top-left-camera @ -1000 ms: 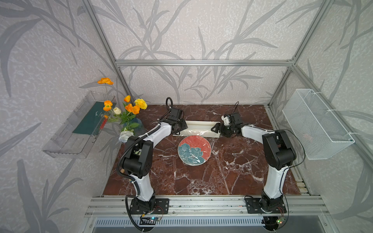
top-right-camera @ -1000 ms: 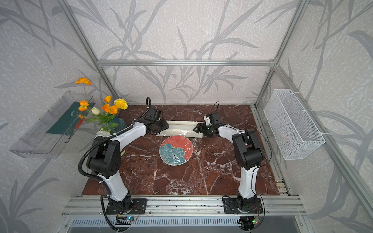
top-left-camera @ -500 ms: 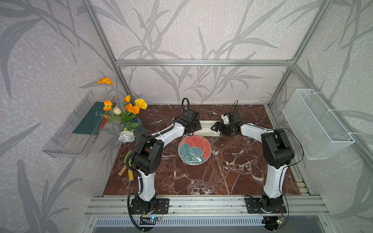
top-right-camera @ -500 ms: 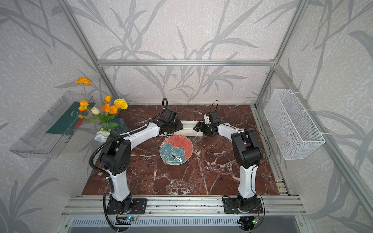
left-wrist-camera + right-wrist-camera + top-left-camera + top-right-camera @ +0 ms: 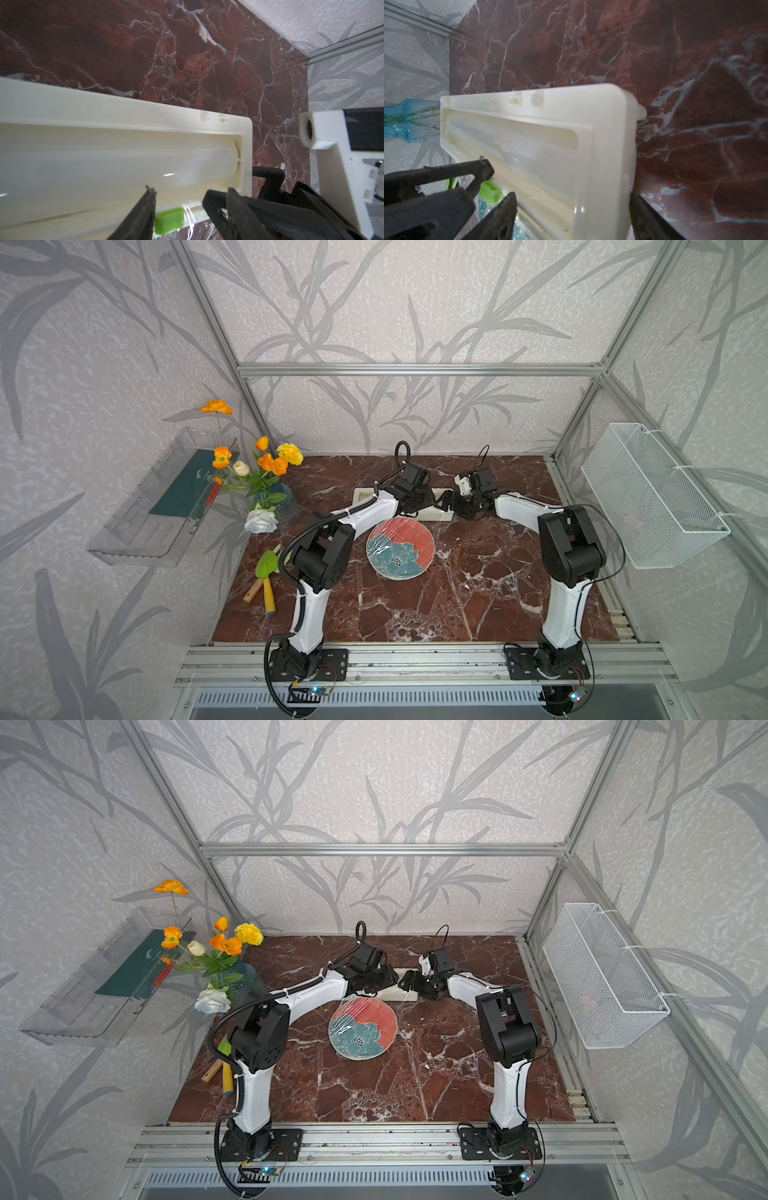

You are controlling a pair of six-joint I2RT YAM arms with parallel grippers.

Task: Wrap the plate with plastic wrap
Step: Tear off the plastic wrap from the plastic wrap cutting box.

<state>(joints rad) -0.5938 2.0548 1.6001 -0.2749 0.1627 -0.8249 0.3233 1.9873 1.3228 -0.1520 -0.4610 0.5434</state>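
The coral-red plate [image 5: 400,548] with its teal flower lies mid-table in both top views, and glossy plastic wrap [image 5: 379,540] is stretched over it from the cream dispenser box [image 5: 362,497] behind it. My left gripper [image 5: 180,194] is open near the box's right end. The green slider [image 5: 169,220] sits between its fingers, touching one finger [image 5: 143,212]. Film [image 5: 194,227] shows under the slider. My right gripper [image 5: 575,216] spans that same end of the box [image 5: 602,145], one finger on each long side, shut on it.
A blue vase of flowers [image 5: 272,506] stands at the back left. Green-bladed garden tools [image 5: 266,572] lie by the left edge. A clear wall shelf [image 5: 166,506] hangs left and a white wire basket [image 5: 648,497] hangs right.
My left arm has swept rightwards along the dispenser box from its left end to its right end, close to the right gripper. The right arm has stayed put.
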